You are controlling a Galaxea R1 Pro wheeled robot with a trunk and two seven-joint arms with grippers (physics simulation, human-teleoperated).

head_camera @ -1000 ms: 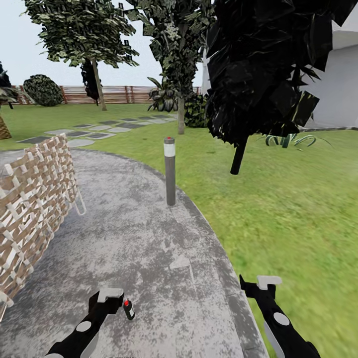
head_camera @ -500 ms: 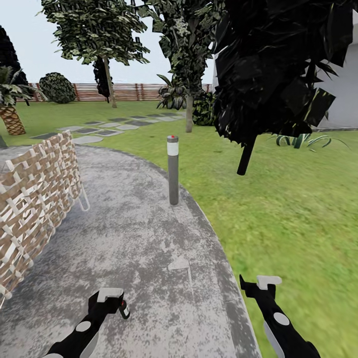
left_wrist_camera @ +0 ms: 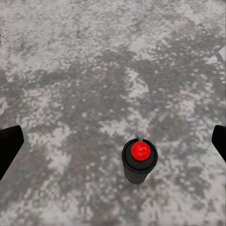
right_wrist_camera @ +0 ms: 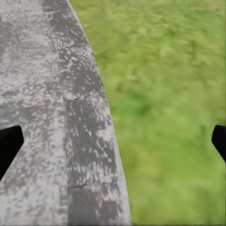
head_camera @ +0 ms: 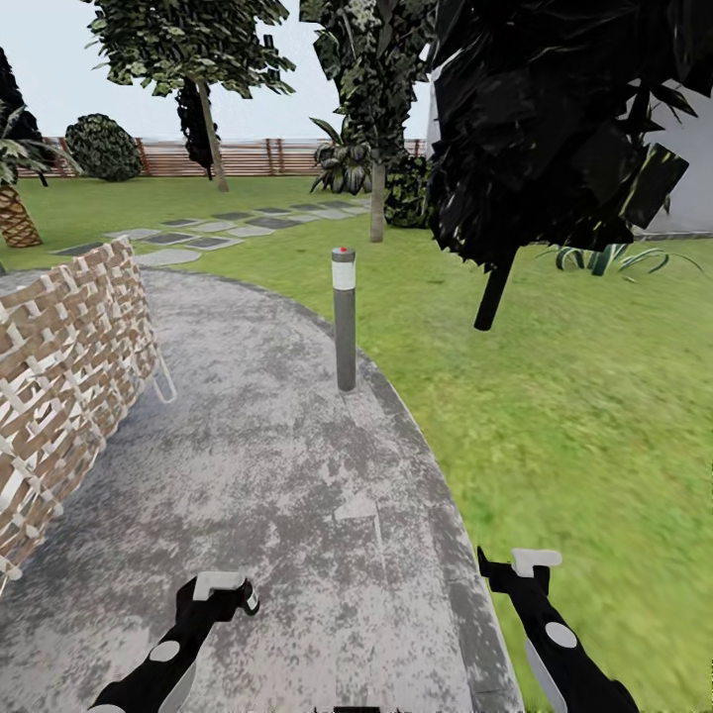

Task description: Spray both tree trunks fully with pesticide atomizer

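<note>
Woven lattice screen (head_camera: 59, 366): set at the left edge of the grey stone paving (head_camera: 267, 475). Left gripper (head_camera: 226, 591): held low over the paving, jaws spread wide, nothing gripped. Pesticide atomizer (left_wrist_camera: 139, 161): black can with red cap, stood upright on the paving, between the spread fingers, untouched. Bollard light (head_camera: 344, 319): upright at the paving's edge. Pale-trunked trees (head_camera: 377, 203) (head_camera: 210, 149): placed far off on the grass (head_camera: 564, 396). Right gripper (head_camera: 515, 572): jaws wide, positioned over the paving border.
</note>
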